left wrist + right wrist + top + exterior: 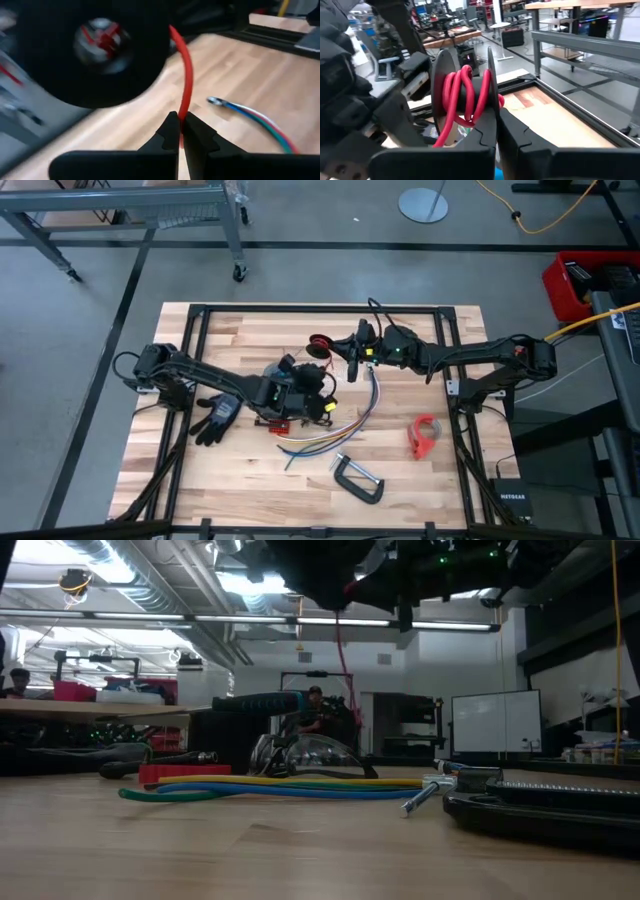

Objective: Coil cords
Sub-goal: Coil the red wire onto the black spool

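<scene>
Both grippers are clamped shut: left gripper (180,131) on the red cord (187,80), right gripper (497,131) seemingly on its spool (465,97).

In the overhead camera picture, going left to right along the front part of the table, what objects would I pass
Black glove → bundle of coloured cords → metal C-clamp → red tape dispenser.
</scene>
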